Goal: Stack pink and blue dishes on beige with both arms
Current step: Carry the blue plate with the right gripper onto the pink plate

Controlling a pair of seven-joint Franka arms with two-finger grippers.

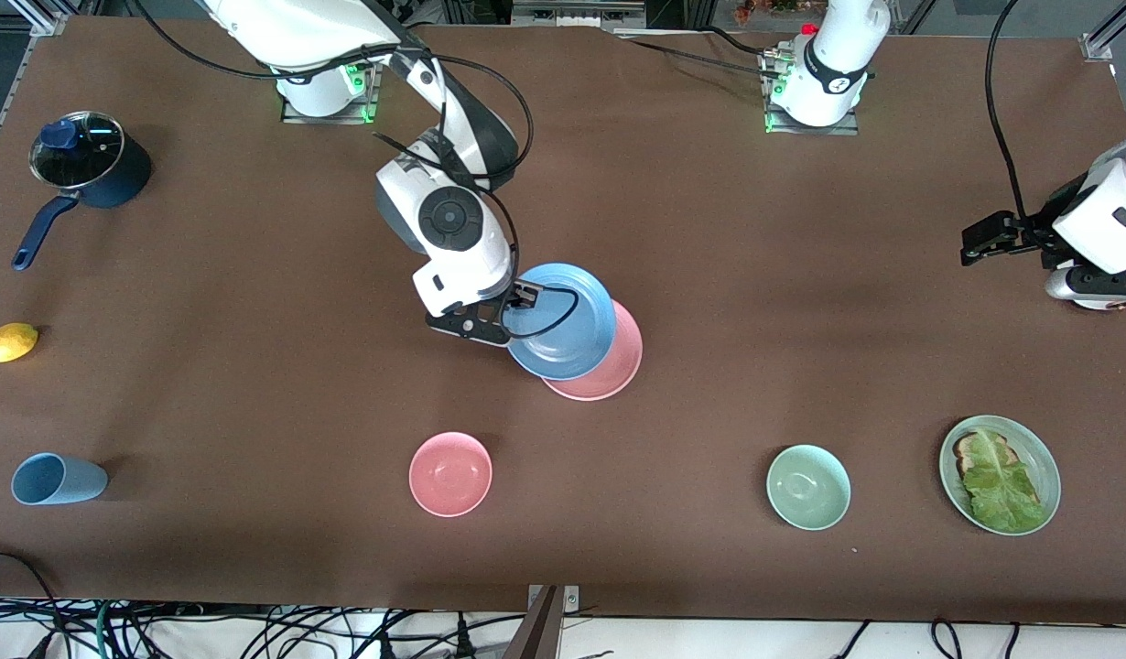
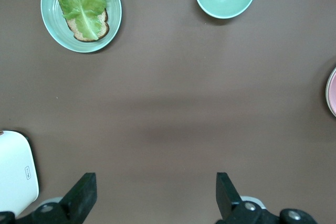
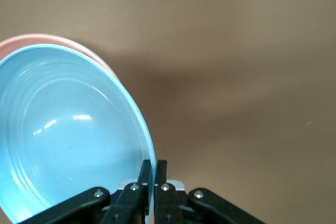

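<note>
The right tool (image 1: 506,316) is clamped on the rim of the blue plate (image 1: 563,320); in the right wrist view its two fingers (image 3: 143,182) pinch the thin edge between them. The blue plate is carried in the air, tilted, over the pink plate (image 1: 609,366), and it covers a large part of it in the front view. The pink plate lies flat near the middle of the worktop (image 1: 252,366). I cannot see a beige plate in any view; it may lie under the pink one, because the pink rim looks a little raised, but the pictures do not show it, so this is only a guess. If it is there, then the pink plate is already placed and only the blue one is left: it must be lowered, centred over the pink plate and released. The blue plate is not yet level and is shifted toward the right arm's base, so I judge that the last step is in progress and not finished. The left tool (image 1: 989,236) waits in the air over the left arm's end of the worktop, with its fingers (image 2: 81,198) wide apart and nothing between them. A pink bowl (image 1: 450,474), a green bowl (image 1: 808,487) and a green plate with lettuce (image 1: 1000,474) stand nearer to the front camera and take no part in the task.
</note>
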